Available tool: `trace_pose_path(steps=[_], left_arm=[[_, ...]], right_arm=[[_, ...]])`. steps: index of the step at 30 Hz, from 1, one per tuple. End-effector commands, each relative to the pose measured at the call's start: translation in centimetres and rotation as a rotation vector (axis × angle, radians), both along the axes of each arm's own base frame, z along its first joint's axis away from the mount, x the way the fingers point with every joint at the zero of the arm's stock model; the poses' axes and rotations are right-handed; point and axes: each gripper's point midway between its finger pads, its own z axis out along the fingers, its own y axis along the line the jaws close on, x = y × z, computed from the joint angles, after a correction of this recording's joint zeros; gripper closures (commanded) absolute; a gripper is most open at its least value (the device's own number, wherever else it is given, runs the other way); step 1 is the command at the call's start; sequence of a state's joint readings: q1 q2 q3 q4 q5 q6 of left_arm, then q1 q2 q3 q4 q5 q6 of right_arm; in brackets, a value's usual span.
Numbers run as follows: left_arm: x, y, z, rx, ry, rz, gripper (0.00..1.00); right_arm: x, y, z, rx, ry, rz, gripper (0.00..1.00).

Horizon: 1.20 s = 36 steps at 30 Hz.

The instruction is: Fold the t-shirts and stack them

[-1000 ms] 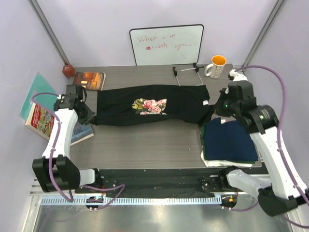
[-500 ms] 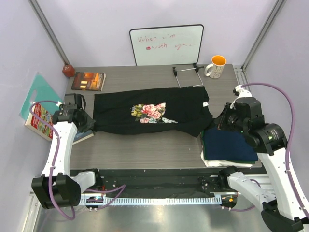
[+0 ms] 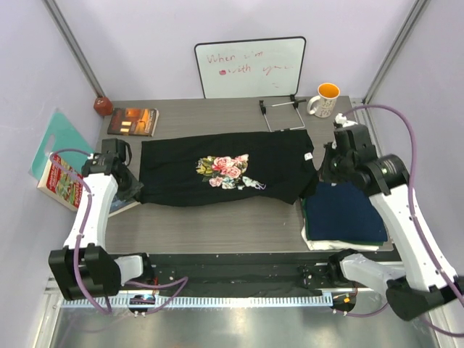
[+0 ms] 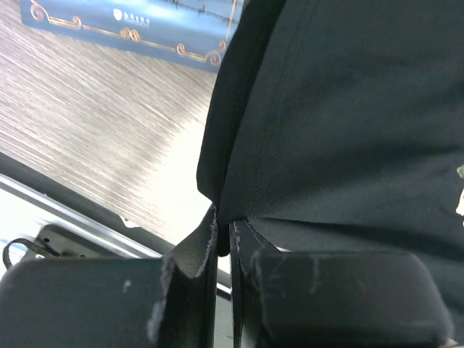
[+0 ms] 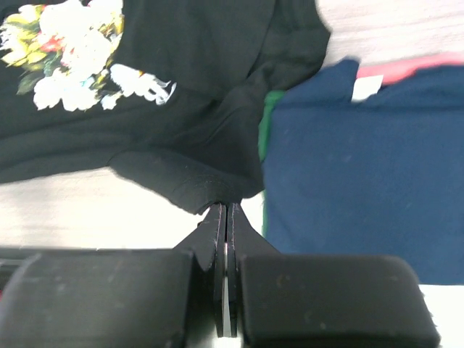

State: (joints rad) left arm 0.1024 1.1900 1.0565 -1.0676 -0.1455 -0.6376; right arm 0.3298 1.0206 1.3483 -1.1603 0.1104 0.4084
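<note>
The black t-shirt with a pink-and-white floral print lies spread across the middle of the table. My left gripper is shut on its near-left corner, and the left wrist view shows black cloth pinched between the jaws of that gripper. My right gripper is shut on the shirt's right edge, where a fold of cloth meets the tips of the gripper. A stack of folded t-shirts sits at the near right: navy on top, then green, then white.
A whiteboard leans on the back wall, with a mug and a wire stand in front of it. Books lie at the back left and off the table's left edge. A blue book lies by the left gripper.
The shirt's near edge has come toward me, so the shirt lies wider and more print shows. My left gripper moved nearer with it. My right gripper swung toward the stack and back.
</note>
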Motion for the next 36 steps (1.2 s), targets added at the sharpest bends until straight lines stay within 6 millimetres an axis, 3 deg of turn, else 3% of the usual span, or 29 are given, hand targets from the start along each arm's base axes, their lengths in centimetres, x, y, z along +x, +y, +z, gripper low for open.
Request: trace_pose_path(steps=[1, 2, 4, 5, 7, 8, 9, 11, 12, 15, 16, 18, 19, 26, 30, 36], left_arm=[[2.3, 1.9, 1.2, 0.072, -0.016, 0.01, 0.93], [3.3, 2.1, 0.9, 0.073, 0.004, 0.009, 0.93], [4.5, 2.4, 0.5, 0.063, 0.033, 0.01, 0.93], [5.9, 2.6, 0.0, 0.059, 0.057, 0.009, 0.93], [7.5, 2.7, -0.2, 0.043, 0.067, 0.003, 0.94], [8.8, 2.9, 0.3, 0.045, 0.053, 0.0, 0.94], [9.5, 3.0, -0.8, 0.038, 0.089, -0.003, 0.94], [11.5, 3.3, -0.4, 0.032, 0.076, -0.009, 0.94], [12.1, 3.2, -1.6, 0.025, 0.114, -0.022, 0.94], [14.1, 3.2, -1.7, 0.007, 0.112, -0.044, 0.93], [14.5, 3.2, -2.7, 0.0, 0.138, -0.053, 0.93], [15.5, 3.1, -2.9, -0.013, 0.142, -0.067, 0.9], [16.0, 3.1, -3.6, -0.019, 0.156, -0.08, 0.89], [17.1, 2.9, -5.5, -0.042, 0.212, -0.114, 0.89], [17.5, 3.1, -6.2, -0.041, 0.224, -0.113, 0.88], [18.8, 3.1, -6.9, -0.051, 0.223, -0.114, 0.86]], right_arm=[[4.7, -0.9, 2.2, -0.115, -0.101, -0.021, 0.99], [6.7, -0.5, 2.2, -0.128, -0.102, -0.023, 0.99], [8.6, -0.1, 2.4, -0.148, -0.105, -0.018, 0.99], [9.9, 0.3, 3.4, -0.142, -0.132, -0.018, 0.99], [12.2, 0.8, 2.3, -0.169, -0.102, -0.017, 0.99], [13.2, 1.1, 3.1, -0.167, -0.127, -0.018, 0.99], [14.4, 1.3, 2.2, -0.183, -0.109, -0.016, 0.99], [16.0, 1.4, 2.8, -0.195, -0.135, -0.02, 0.99], [17.1, 1.4, 1.8, -0.21, -0.111, -0.019, 0.99], [19.0, 1.6, 2.3, -0.227, -0.128, -0.007, 0.99], [20.0, 1.7, 1.1, -0.242, -0.103, -0.005, 0.99], [21.1, 1.7, 1.3, -0.248, -0.11, -0.008, 0.99], [21.9, 1.7, 0.3, -0.251, -0.088, -0.013, 0.99], [24.5, 2.7, -0.9, -0.232, -0.077, -0.009, 0.99], [25.2, 2.6, -2.0, -0.241, -0.061, -0.018, 0.99], [26.4, 2.4, -2.1, -0.247, -0.081, -0.049, 0.99]])
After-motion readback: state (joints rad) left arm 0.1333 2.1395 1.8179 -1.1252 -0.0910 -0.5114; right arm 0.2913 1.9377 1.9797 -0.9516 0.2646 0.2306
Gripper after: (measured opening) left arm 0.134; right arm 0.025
